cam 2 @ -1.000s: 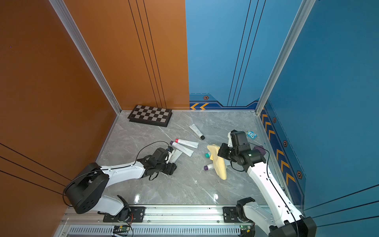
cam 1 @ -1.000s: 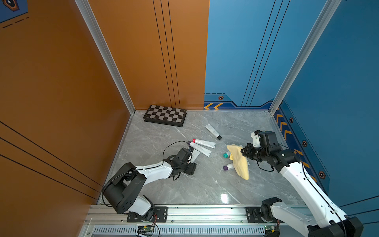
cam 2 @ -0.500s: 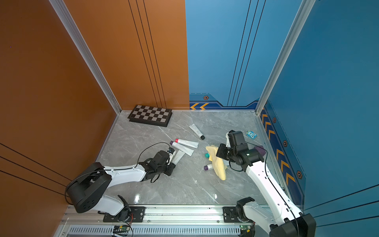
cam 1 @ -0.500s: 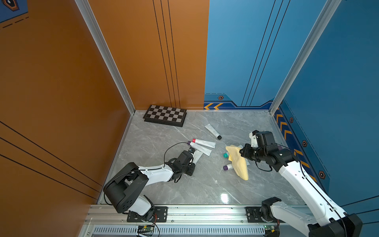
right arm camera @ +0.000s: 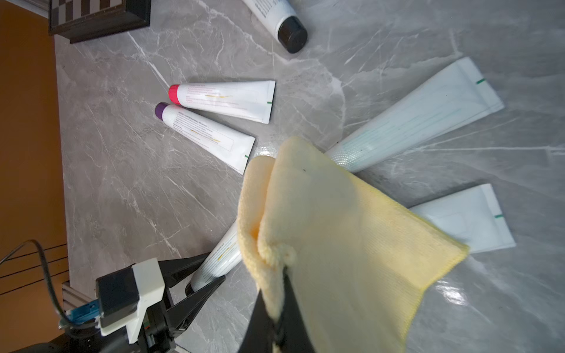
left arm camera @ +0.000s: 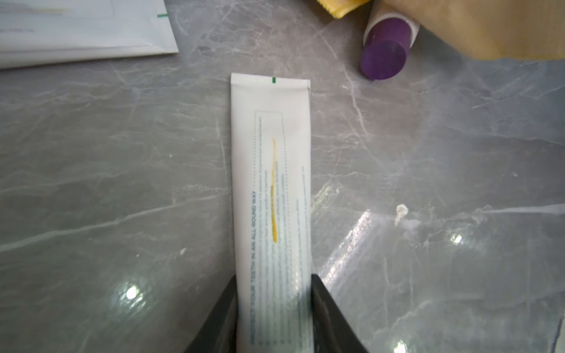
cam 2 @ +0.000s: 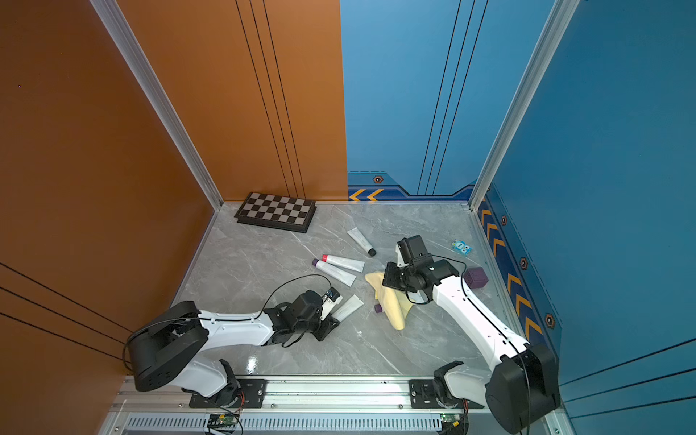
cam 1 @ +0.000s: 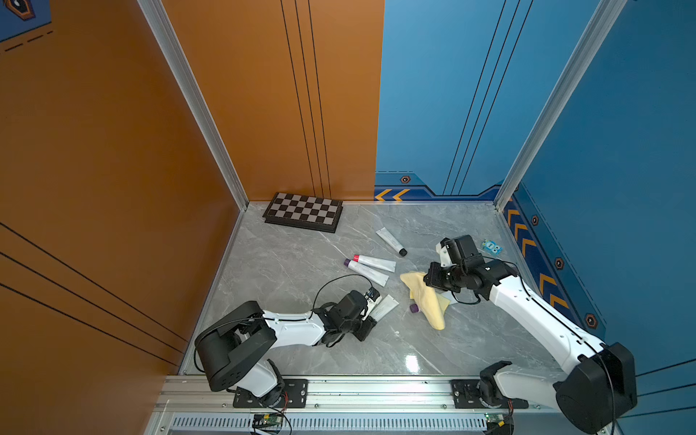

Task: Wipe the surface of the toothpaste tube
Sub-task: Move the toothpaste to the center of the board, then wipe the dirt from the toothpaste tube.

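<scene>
A white toothpaste tube [left arm camera: 272,198] with a yellow streak along it lies low at the marble table [left arm camera: 107,183]. My left gripper [left arm camera: 274,305] is shut on its cap end, one jaw on each side. In both top views the tube [cam 1: 384,307] [cam 2: 348,307] pokes out of the left gripper [cam 1: 371,318] towards the right arm. My right gripper [right arm camera: 282,284] is shut on a folded yellow cloth [right arm camera: 336,229]. The cloth [cam 1: 427,301] hangs from the right gripper [cam 1: 429,280] just right of the held tube and hides that tube's far end in the right wrist view.
Other tubes lie nearby: a red-capped tube [cam 1: 374,262], a purple-capped tube [cam 1: 367,272], a black-capped tube [cam 1: 391,241], and two partly under the cloth, one showing a purple cap [left arm camera: 385,52]. A chessboard [cam 1: 303,212] sits at the back, a blue toy [cam 1: 492,247] and purple cube [cam 2: 475,277] right.
My left gripper has closed on the toothpaste tube and carried it to the right and nearer the front. The right gripper has moved a little left with the cloth.
</scene>
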Motion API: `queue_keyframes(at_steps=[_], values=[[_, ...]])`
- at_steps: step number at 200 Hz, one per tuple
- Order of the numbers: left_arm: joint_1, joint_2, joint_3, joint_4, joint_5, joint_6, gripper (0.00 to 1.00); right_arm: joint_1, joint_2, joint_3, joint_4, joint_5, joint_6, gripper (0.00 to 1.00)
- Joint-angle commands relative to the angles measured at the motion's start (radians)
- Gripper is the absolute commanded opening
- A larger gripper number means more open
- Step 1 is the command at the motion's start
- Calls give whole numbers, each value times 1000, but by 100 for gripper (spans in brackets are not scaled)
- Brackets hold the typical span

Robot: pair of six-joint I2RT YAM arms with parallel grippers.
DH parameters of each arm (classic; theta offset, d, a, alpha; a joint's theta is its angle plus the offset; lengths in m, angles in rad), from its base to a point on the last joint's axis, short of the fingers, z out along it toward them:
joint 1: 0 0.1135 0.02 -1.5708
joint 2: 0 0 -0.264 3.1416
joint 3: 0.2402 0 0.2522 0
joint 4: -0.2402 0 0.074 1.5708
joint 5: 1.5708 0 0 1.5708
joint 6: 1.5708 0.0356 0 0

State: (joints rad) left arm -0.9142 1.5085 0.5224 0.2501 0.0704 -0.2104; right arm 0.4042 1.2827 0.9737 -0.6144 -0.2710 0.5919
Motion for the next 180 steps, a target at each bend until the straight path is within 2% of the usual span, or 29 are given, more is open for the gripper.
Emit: queue_keyframes(at_steps=[1, 43, 110, 180], values=[[-26, 25, -55, 35, 17, -22, 36, 29, 67, -38, 110, -87, 18, 0], [-43, 38, -119, 134, -15, -48, 36, 124, 171, -55, 213, -138, 72, 0], [-36, 37, -153, 163, -52, -56, 36, 266, 302, -75, 310, -113, 134, 0], [-21, 22, -165, 171, -48, -63, 36, 353, 338, -109, 368, -109, 174, 0]])
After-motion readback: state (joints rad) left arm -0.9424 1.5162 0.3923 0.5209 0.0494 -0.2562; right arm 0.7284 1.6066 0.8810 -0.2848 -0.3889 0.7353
